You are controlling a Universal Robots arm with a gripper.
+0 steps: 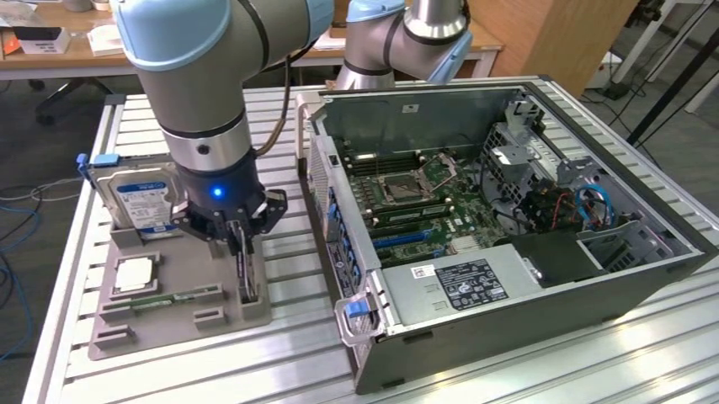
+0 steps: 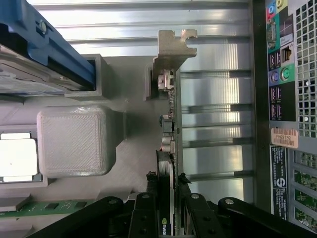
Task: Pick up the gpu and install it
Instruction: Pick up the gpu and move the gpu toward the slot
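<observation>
The gpu [image 1: 248,271] is a thin dark card standing on edge at the grey tray's [image 1: 168,326] side nearest the computer case. My gripper [image 1: 245,242] comes down on it from above, its fingers shut against both faces of the card. In the wrist view the gpu [image 2: 169,124] runs away from the gripper [image 2: 168,184], ending in its metal bracket [image 2: 172,49]. The black fingertips [image 2: 150,184] press the card near its middle. I cannot tell whether the card's lower edge still rests in the tray slot.
The tray also holds a blue-labelled hard drive [image 1: 141,199], a processor [image 1: 135,273] and a green memory stick [image 1: 168,298]. The open computer case [image 1: 629,278] lies at the exterior view's right, motherboard [image 1: 410,198] exposed; its rear ports [image 2: 285,74] are close beside the card.
</observation>
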